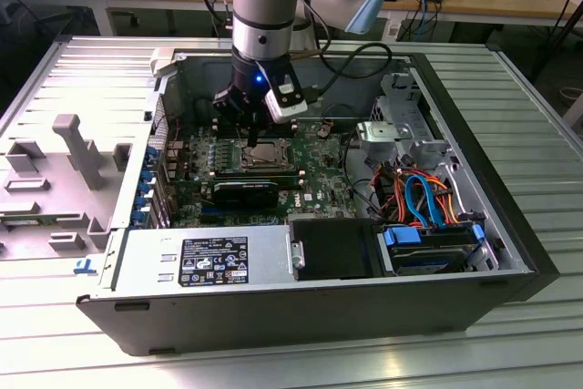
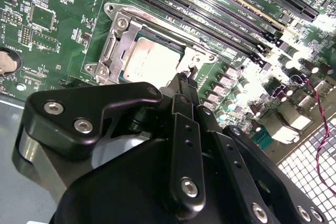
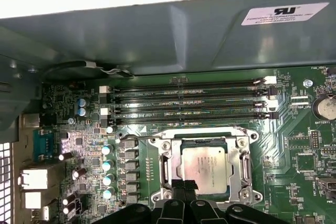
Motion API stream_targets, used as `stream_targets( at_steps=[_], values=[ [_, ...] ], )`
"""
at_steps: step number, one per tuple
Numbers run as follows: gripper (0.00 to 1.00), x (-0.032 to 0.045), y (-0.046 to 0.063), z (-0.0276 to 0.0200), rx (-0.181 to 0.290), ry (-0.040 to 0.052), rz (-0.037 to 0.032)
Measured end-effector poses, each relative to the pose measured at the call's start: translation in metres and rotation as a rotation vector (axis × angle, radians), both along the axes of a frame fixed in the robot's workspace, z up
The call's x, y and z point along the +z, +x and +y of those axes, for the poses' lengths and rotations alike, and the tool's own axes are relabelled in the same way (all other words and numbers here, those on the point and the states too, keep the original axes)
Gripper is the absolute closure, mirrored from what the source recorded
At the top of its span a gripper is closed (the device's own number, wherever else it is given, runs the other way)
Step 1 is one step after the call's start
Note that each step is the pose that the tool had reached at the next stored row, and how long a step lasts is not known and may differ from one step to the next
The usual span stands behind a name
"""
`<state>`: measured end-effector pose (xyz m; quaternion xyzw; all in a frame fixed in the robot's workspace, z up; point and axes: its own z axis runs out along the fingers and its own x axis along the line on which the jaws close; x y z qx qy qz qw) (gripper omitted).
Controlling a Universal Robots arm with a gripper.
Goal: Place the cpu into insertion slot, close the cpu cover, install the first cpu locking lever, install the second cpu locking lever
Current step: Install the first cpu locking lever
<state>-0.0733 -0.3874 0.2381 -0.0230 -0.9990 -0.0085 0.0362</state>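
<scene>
- Exterior view: the gripper [image 1: 252, 138] hangs over the motherboard [image 1: 319, 166] inside the open computer case [image 1: 510, 225].
- Both wrist views: fingertips pressed together, grasping nothing, at the socket's edge.
- The cpu [image 3: 203, 167] sits in the insertion slot [image 3: 157, 169], the cpu cover [image 3: 244, 169] closed around it, memory slots [image 3: 189, 103] at its twelve o'clock in the first wrist view.

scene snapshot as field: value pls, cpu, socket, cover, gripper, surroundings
cpu: lying flat in the insertion slot, metal top up
cpu cover: down, framing the chip; its window shows the chip's top
locking levers: cannot tell whether latched
gripper: at the socket's edge, tips close together right beside the chip; nothing seen held
memory slots: long black rows next to the socket, a module in one of them
computer case: lying on its side, open, motherboard facing up
</scene>
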Motion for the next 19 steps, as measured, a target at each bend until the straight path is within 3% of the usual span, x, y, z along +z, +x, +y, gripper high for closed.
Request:
stream_targets(
  at_steps=[10, 19],
  values=[
    [0.89, 0.0036, -0.002, -0.0001, 0.001, -0.0003, -0.0006],
    [0.89, 0.0043, -0.011, 0.0000, 0.003, -0.0002, -0.0025]
  ],
)
